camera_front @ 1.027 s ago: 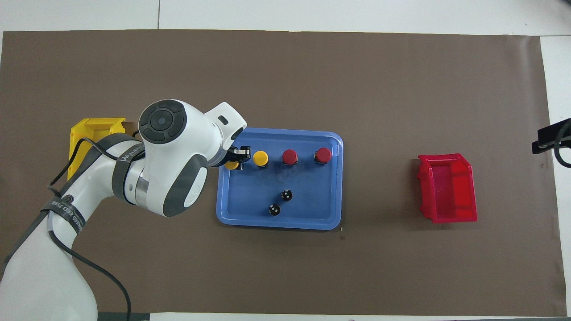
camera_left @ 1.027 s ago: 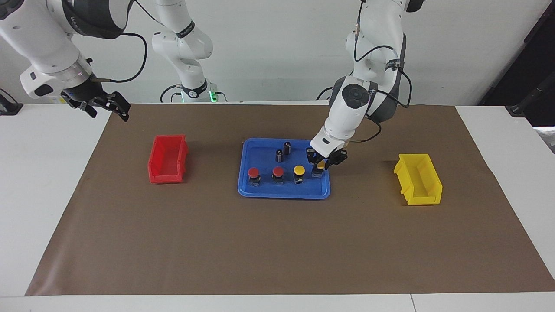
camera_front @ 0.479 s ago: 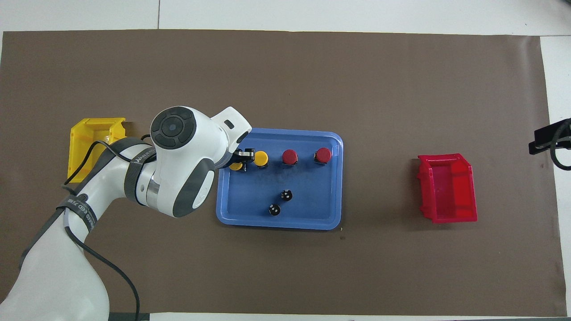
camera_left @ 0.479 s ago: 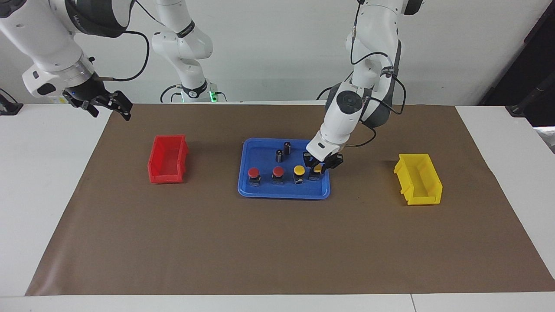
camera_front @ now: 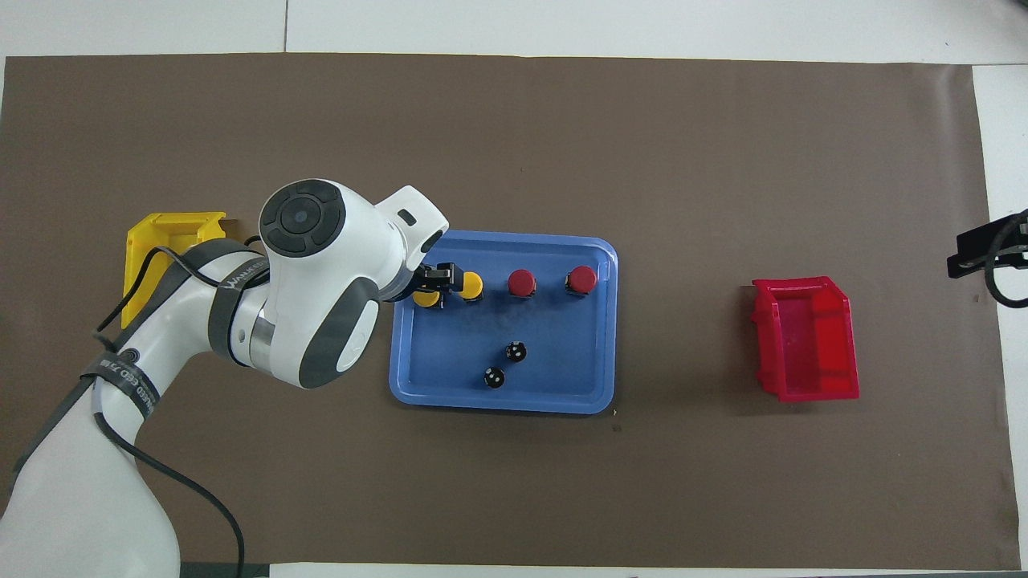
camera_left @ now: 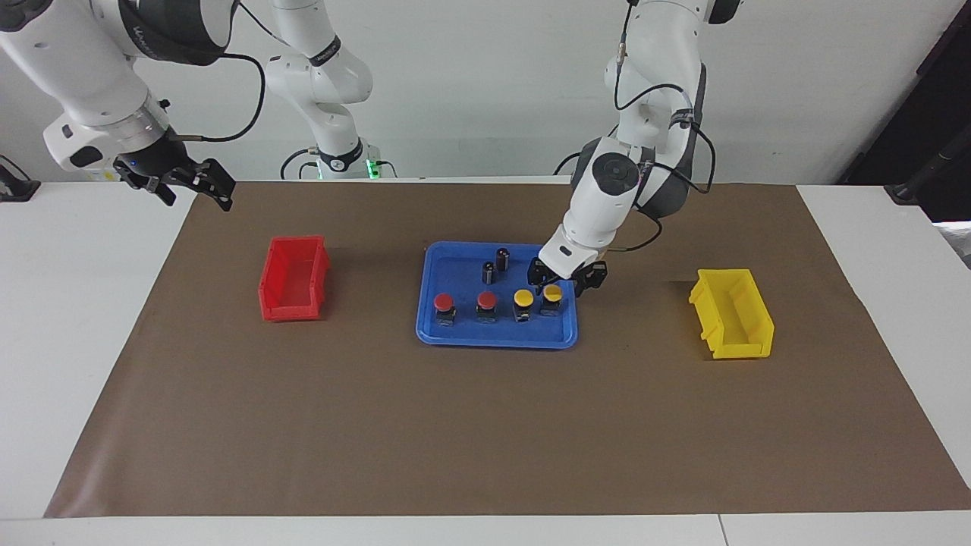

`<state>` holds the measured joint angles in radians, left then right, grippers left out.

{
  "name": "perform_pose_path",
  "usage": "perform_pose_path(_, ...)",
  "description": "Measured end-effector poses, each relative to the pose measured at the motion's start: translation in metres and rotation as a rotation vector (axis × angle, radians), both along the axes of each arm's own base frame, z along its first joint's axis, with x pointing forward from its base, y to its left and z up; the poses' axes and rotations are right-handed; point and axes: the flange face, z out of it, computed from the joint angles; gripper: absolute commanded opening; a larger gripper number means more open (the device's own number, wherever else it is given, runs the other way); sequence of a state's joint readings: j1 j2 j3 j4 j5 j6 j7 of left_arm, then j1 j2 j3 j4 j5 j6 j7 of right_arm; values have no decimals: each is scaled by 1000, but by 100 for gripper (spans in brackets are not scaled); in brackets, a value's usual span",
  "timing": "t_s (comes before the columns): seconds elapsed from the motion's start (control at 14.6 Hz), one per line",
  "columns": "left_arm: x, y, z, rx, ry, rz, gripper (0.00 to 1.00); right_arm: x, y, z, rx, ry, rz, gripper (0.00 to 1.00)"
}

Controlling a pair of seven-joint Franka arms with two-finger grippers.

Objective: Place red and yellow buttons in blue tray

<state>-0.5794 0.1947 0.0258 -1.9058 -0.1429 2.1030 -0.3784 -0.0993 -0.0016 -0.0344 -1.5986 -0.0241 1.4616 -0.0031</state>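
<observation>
Facing view, yellow button (camera_left: 552, 293) under left pincer (camera_left: 565, 279)

Four red and yellow buttons (camera_left: 497, 305) line the blue tray (camera_left: 455, 334) as the left gripper (camera_left: 565, 277) hovers open over its end yellow one

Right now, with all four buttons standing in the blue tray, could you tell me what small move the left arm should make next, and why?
Probably lift the left gripper straight up: its fingers stand open just above the yellow button at the left arm's end of the row in the blue tray, so a sideways pull might tip it. The right gripper waits over the table's edge.
</observation>
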Motion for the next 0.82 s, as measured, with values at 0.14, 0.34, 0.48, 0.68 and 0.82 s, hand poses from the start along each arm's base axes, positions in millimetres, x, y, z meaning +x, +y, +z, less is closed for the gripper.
perform_pose_path(0.14,1,11,39,2,14,7,100,0,0,0,0,0,0,100)
perform_pose_path(0.34,6,41,90,25,-33,8,100,0,0,0,0,0,0,100)
perform_pose_path(0.48,14,86,117,33,-59,-31,100,0,0,0,0,0,0,100)
perform_pose_path(0.68,25,182,151,36,-58,-42,100,0,0,0,0,0,0,100)
perform_pose_path(0.82,28,242,167,33,-79,-49,100,0,0,0,0,0,0,100)
